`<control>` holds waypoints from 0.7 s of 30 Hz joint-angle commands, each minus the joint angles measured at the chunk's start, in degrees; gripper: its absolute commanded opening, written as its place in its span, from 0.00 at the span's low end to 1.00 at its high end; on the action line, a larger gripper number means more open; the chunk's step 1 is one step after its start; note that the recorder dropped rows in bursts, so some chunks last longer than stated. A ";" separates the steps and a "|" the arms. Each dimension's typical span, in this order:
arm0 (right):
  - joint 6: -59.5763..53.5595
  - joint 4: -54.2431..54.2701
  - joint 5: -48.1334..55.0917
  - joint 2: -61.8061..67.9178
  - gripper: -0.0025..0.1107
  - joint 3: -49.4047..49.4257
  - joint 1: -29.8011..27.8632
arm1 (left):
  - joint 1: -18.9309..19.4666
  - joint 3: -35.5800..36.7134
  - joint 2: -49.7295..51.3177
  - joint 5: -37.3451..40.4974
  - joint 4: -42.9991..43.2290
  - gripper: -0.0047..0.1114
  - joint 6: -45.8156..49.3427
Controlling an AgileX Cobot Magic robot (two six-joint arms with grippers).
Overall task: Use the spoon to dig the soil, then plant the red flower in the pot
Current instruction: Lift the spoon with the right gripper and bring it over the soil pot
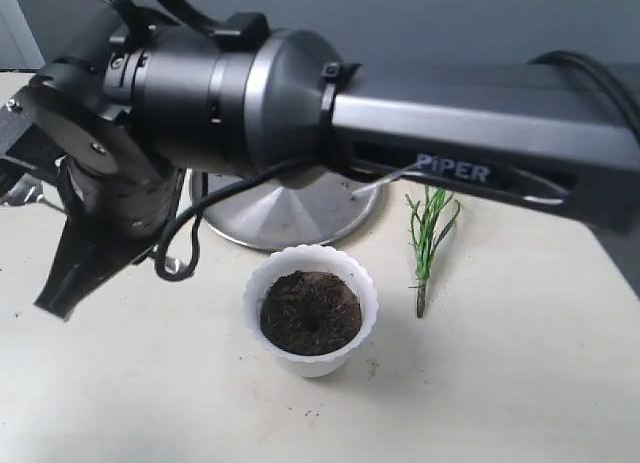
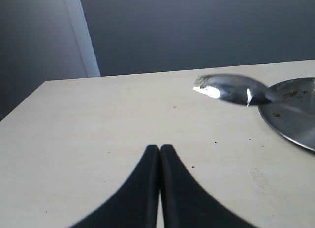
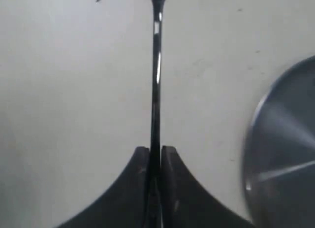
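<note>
The white pot (image 1: 368,301) with the scalloped rim stands on the table, filled with dark soil (image 1: 310,311) that has a small hollow in the middle. Right of it lie the flower's green stems (image 1: 428,238); its red blooms are hidden behind my right arm (image 1: 450,133), which crosses the exterior view. My right gripper (image 3: 155,149) is shut on the spoon's thin handle (image 3: 156,65), held over bare table beside the plate. The spoon's bowl (image 2: 226,87) shows in the left wrist view. My left gripper (image 2: 160,148) is shut with nothing in it, above bare table.
A round steel plate (image 1: 285,218) sits behind the pot, with soil crumbs on it (image 2: 295,110), and it also shows in the right wrist view (image 3: 285,149). A black cable (image 1: 185,238) hangs from the arm near the pot. Crumbs dot the table.
</note>
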 commanded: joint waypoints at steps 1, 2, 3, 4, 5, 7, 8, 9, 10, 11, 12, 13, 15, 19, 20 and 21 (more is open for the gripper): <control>2.36 -12.92 5.70 -2.77 0.02 -0.06 -0.03 | -0.41 -0.25 -0.30 -0.36 -0.44 0.04 -0.10; 2.49 -15.04 7.32 -3.04 0.02 -0.06 -0.03 | -0.41 -0.25 -0.30 -0.36 -0.44 0.04 -0.10; 2.49 -17.49 9.48 -3.45 0.02 -0.06 -0.03 | -0.41 -0.25 -0.30 -0.36 -0.44 0.04 -0.10; 2.49 -19.69 11.63 -3.78 0.02 -0.06 -0.03 | -0.41 -0.25 -0.30 -0.36 -0.44 0.04 -0.10; 2.49 -21.69 13.24 -4.13 0.02 -0.06 -0.03 | -0.41 -0.25 -0.30 -0.36 -0.44 0.04 -0.10; 2.49 -24.57 16.46 -5.18 0.02 -0.06 -0.03 | -0.41 -0.25 -0.30 -0.36 -0.44 0.04 -0.10; 2.49 -25.56 17.66 -5.76 0.02 -0.06 -0.03 | -0.41 -0.25 -0.30 -0.36 -0.44 0.04 -0.10; 2.49 -26.05 18.17 -6.21 0.02 -0.06 -0.03 | -0.41 -0.25 -0.30 -0.36 -0.44 0.04 -0.10; 2.49 -26.06 18.17 -6.91 0.02 -0.06 -0.03 | -0.41 -0.25 -0.30 -0.36 -0.44 0.04 -0.10; 2.36 -26.06 18.17 -7.55 0.02 -0.06 -0.03 | -0.41 -0.25 -0.30 -0.36 -0.44 0.04 -0.10; 2.36 -26.06 18.17 -8.17 0.02 -0.06 -0.03 | -0.41 -0.25 -0.30 -0.36 -0.44 0.04 -0.10; 2.36 -26.06 18.17 -8.86 0.02 -0.06 -0.03 | -0.41 -0.25 -0.30 -0.36 -0.44 0.04 -0.10; 2.36 -25.22 18.17 -10.76 0.02 0.42 -0.03 | -0.41 -0.25 -0.30 -0.36 -0.44 0.04 -0.10; 1.83 -22.96 18.17 -15.15 0.02 4.17 -0.03 | -0.41 -0.25 -0.30 -0.36 -0.44 0.04 -0.10; 1.83 -21.82 18.17 -17.40 0.02 7.52 -0.03 | -0.41 -0.25 -0.30 -0.36 -0.44 0.04 -0.10; 1.83 -21.14 18.17 -18.99 0.02 9.54 -0.03 | -0.41 -0.25 -0.30 -0.36 -0.44 0.04 -0.10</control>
